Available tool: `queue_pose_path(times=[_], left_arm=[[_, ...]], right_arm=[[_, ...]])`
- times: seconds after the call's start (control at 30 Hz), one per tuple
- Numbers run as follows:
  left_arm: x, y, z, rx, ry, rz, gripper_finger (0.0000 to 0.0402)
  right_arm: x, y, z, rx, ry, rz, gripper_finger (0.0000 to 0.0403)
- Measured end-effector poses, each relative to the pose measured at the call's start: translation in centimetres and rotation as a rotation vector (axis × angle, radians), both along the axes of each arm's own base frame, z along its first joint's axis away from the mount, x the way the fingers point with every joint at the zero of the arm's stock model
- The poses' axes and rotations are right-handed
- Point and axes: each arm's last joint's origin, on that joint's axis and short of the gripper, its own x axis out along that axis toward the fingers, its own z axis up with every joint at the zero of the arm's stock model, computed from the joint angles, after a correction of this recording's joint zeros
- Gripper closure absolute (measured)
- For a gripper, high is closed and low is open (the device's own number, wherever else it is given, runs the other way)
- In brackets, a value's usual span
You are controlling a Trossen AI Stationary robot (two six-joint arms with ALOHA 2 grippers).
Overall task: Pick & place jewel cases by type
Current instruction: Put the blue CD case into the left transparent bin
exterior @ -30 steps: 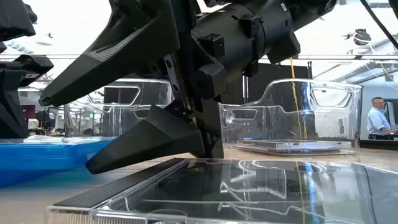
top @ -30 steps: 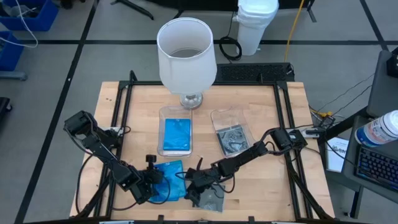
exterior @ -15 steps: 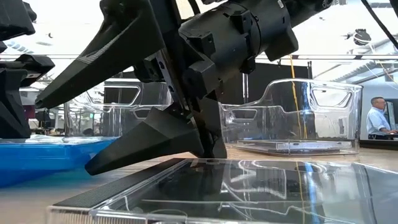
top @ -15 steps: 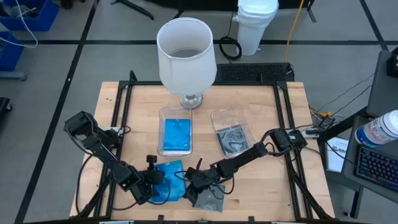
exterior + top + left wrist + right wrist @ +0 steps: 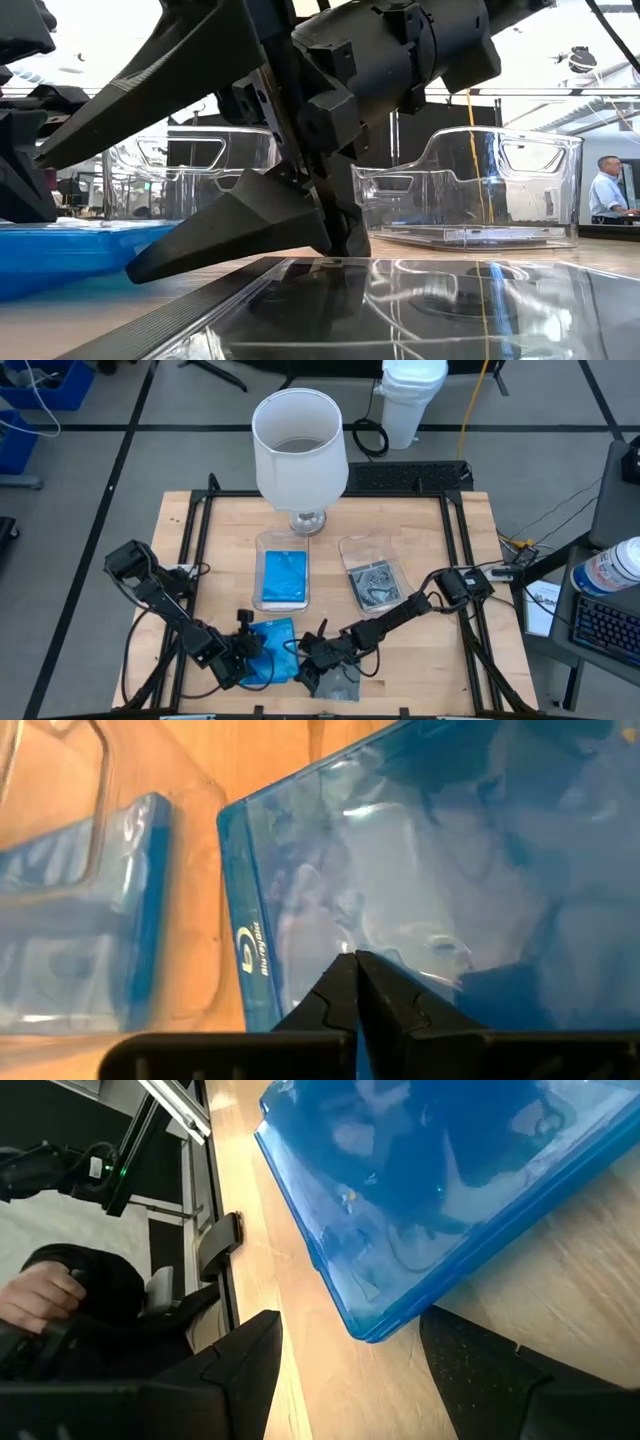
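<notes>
Near table edge: smoky grey jewel case (image 5: 335, 682) lies flat under the right gripper (image 5: 308, 656), fingers spread wide, nothing held. Beside it, a blue jewel case (image 5: 268, 648) lies under the left gripper (image 5: 247, 651), fingers closed and empty. Farther back, two clear trays (image 5: 374, 550) are seen, each holding a case.

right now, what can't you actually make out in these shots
- High view: the right arm covers part of the grey jewel case; contact cannot be told.
- High view: the lamp shade hides the table beneath it.
- Low view: the loose blue jewel case is cut off by the picture's edge.
- Left wrist view: the blue case in the tray is blurred behind the tray wall.
</notes>
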Motion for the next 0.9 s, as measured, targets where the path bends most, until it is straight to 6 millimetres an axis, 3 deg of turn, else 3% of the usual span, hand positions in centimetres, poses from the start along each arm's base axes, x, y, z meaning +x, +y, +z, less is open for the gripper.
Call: queue_pose_path(times=[0.13, 0.4, 0.67, 0.9], left_arm=[[-0.1, -0.5, 0.6, 0.034, 0.006, -0.076, 0.0381], [-0.6, -3.1, 4.4, -0.076, 0.025, -0.155, 0.0396], [-1.7, -4.2, 2.5, -0.157, 0.144, -0.131, 0.0395], [-1.3, -4.8, 1.5, -0.179, 0.15, -0.125, 0.0397]], right_arm=[[-0.1, 0.0, -0.1, -0.013, 0.012, 0.001, 0.0177], [-0.3, 0.1, -0.3, -0.031, 0.022, -0.015, 0.0177], [-0.2, 0.1, -0.2, -0.042, 0.009, -0.022, 0.0177], [-0.2, 0.1, -0.2, -0.047, 0.007, -0.025, 0.0177]])
